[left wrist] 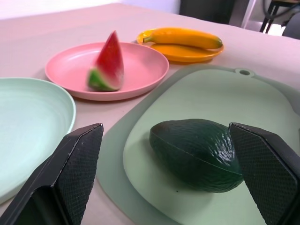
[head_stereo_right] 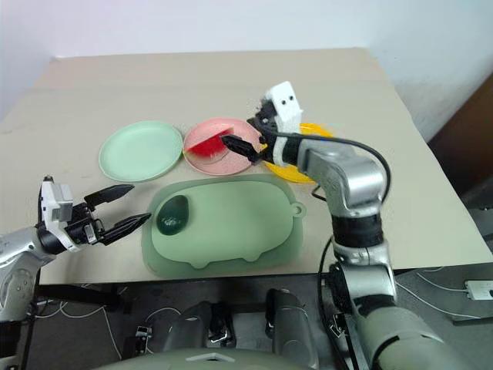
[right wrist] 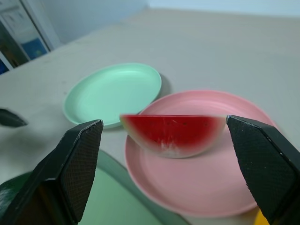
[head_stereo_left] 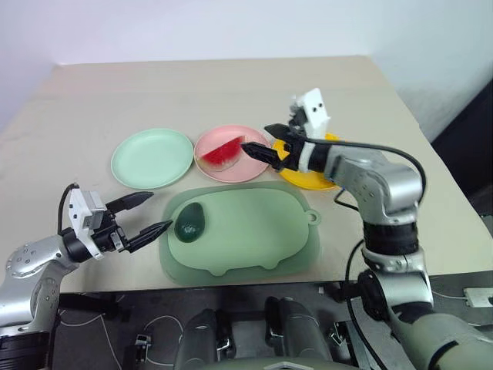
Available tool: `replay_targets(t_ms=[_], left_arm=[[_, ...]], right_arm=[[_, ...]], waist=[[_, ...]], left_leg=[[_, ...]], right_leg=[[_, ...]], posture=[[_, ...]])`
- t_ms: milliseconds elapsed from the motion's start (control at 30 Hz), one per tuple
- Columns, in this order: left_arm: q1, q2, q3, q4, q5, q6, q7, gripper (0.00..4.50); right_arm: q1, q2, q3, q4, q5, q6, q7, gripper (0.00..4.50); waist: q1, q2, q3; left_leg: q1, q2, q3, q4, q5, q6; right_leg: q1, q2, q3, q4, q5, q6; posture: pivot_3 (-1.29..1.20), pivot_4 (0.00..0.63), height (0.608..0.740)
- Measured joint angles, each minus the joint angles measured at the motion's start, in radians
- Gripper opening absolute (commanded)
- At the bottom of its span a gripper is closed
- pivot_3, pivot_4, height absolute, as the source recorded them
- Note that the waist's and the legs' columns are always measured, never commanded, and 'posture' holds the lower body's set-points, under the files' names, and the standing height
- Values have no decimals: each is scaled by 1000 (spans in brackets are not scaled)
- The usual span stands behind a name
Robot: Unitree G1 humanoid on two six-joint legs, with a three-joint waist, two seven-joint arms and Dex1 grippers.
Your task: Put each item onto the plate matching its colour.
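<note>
The avocado [left wrist: 197,154], lying on the mat [head_stereo_left: 254,231] just beyond the left gripper [head_stereo_left: 146,213]'s spread fingers, looks hard, smooth and probably slippery, best pinched across its widest middle; the right gripper [head_stereo_left: 262,142] hangs open.

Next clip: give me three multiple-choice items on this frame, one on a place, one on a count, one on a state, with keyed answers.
1. Where does the avocado lie?
A. mint plate
B. pale green mat
C. bare table

2. How many plates hold a fruit?
A. one
B. two
C. three

3. How do the left gripper's jaws stand?
A. shut on the banana
B. open, empty
C. shut, empty

Answers:
1 B, it rests on the mat.
2 B, watermelon on pink plate, banana on yellow plate; mint plate bare.
3 B, jaws apart beside the avocado.
</note>
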Motion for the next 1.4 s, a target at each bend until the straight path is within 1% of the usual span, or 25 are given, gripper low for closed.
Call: replay_targets(t_ms=[167, 333, 433, 500, 600, 733, 900, 1133, 1400], left_arm=[[15, 0, 6, -6, -12, 2, 0, 4500], [52, 0, 12, -52, -34, 28, 10, 4500], [59, 0, 13, -89, -44, 45, 21, 4500], [67, 0, 11, -105, -45, 52, 28, 4500], [54, -9, -2, -112, -45, 80, 59, 4500], [36, -49, -66, -164, -46, 121, 121, 4500], [6, -69, -126, -156, -32, 139, 136, 4500], [-15, -95, -189, -131, -4, 150, 163, 4500], [-74, -131, -269, -114, 83, 147, 227, 4500]], right_arm=[[132, -39, -38, -99, 85, 3, 23, 4476], [251, -123, -48, -197, 170, 3, 86, 4476], [264, -140, -42, -201, 179, -21, 94, 4476], [273, -162, -22, -200, 174, -41, 97, 4476], [273, -165, 10, -197, 162, -67, 89, 4476], [271, -165, 29, -189, 147, -89, 58, 4476], [288, -175, 28, -207, 161, -90, 46, 4476], [325, -218, 18, -251, 185, -82, 38, 4476], [343, -247, -2, -289, 207, -61, 3, 4476]], waist=[[0, 0, 0], [2, 0, 0], [4, 0, 0], [6, 0, 0], [11, 0, 0], [24, 0, 0], [28, 0, 0], [28, 0, 0], [31, -1, 0]], left_leg=[[0, 0, 0, 0, 0, 0], [0, 0, 0, 0, 0, 0], [1, 0, -1, 0, 0, 0], [1, 0, -1, -1, 0, 0], [1, 0, -1, -1, 0, 1], [1, 0, -1, 0, 0, 1], [1, 0, -1, 0, 0, 1], [1, 0, -2, 0, 0, 1], [1, 0, -2, 0, 0, 1]], right_leg=[[0, 0, 0, 0, 0, 0], [1, 0, 0, -2, -1, -1], [2, 0, 0, -3, -1, 0], [2, 0, 0, -5, -1, 0], [2, 0, 0, -5, -1, -1], [3, 0, 0, -7, 0, -2], [4, 1, 0, -8, 0, -2], [5, 1, -1, -8, 0, -2], [6, 1, -2, -10, 1, -3]], posture=[[0, 150, 696], [0, 150, 696], [0, 150, 696], [0, 150, 696], [0, 150, 696], [0, 150, 696], [0, 150, 696], [0, 150, 696], [0, 150, 696]])
